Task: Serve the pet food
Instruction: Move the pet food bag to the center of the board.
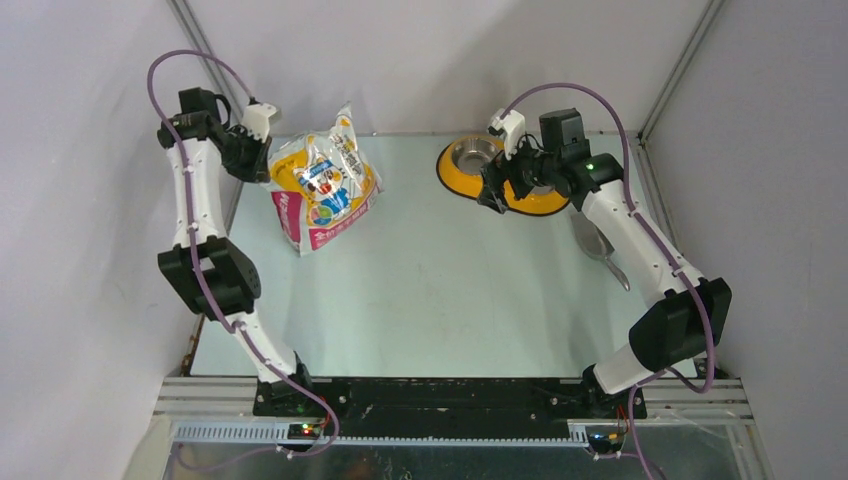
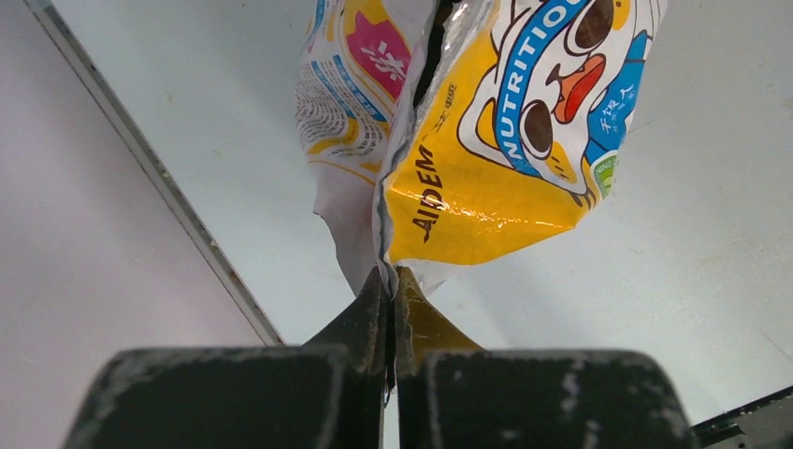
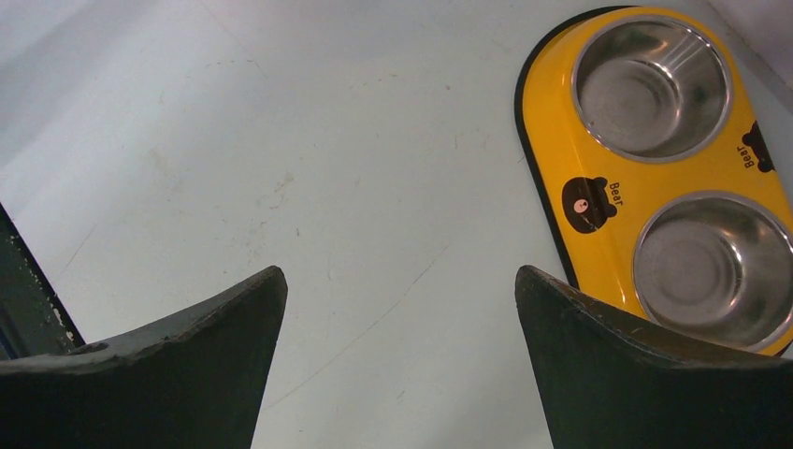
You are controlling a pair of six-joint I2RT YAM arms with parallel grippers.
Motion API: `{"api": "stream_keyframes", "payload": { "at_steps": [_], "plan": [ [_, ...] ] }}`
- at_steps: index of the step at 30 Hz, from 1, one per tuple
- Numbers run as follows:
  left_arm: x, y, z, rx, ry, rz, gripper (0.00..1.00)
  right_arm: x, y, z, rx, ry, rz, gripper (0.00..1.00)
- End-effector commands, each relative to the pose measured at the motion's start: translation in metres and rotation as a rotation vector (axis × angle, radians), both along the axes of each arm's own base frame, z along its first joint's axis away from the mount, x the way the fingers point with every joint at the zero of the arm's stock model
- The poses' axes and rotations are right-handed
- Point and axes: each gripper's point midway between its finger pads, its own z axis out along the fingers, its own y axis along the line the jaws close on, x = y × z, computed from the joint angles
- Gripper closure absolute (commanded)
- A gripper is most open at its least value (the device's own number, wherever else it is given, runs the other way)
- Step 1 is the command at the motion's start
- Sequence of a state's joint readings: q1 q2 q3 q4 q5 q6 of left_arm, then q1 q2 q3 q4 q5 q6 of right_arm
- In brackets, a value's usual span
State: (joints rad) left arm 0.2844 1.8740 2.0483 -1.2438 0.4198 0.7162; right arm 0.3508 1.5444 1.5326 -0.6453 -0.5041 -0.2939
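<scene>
The left gripper (image 2: pixel 391 277) is closed tight on the edge seam of the food bag (image 2: pixel 486 140), its jaws pressed together with only the thin foil between them. The bag sits at the far left of the counter (image 1: pixel 450 290), crumpled; no kibble shows outside it. The right gripper (image 3: pixel 400 281) hangs wide open and holds nothing, above the counter just beside the yellow feeder (image 3: pixel 598 140), whose two steel bowls are bare. A scoop (image 1: pixel 600 245) lies near the right edge.
</scene>
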Motion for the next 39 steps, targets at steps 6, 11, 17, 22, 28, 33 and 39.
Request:
{"api": "stream_keyframes", "payload": {
  "at_steps": [6, 11, 17, 22, 28, 33, 39],
  "plan": [
    [-0.017, -0.058, 0.026, -0.038, -0.088, 0.066, 1.0, 0.002, 0.003, 0.011, 0.044, -0.024, -0.006, 0.05],
    [-0.028, -0.095, 0.056, -0.078, -0.174, 0.086, 1.0, 0.0, 0.004, 0.012, 0.048, -0.023, -0.006, 0.05],
    [-0.04, -0.148, 0.063, -0.152, -0.159, 0.027, 1.0, -0.001, 0.003, 0.015, 0.052, -0.033, -0.01, 0.05],
    [-0.045, -0.19, 0.076, -0.271, -0.119, 0.0, 1.0, 0.002, 0.002, 0.017, 0.048, -0.046, -0.019, 0.05],
    [-0.063, -0.24, 0.103, -0.447, -0.034, -0.092, 1.0, 0.007, 0.001, 0.014, 0.035, -0.048, -0.027, 0.05],
    [-0.101, -0.264, 0.106, -0.39, -0.039, -0.252, 1.0, 0.01, 0.001, 0.011, 0.023, -0.044, -0.025, 0.04],
    [-0.144, -0.235, 0.094, -0.241, -0.094, -0.325, 1.0, 0.008, 0.004, 0.016, 0.026, -0.056, 0.013, 0.05]
  ]
}}
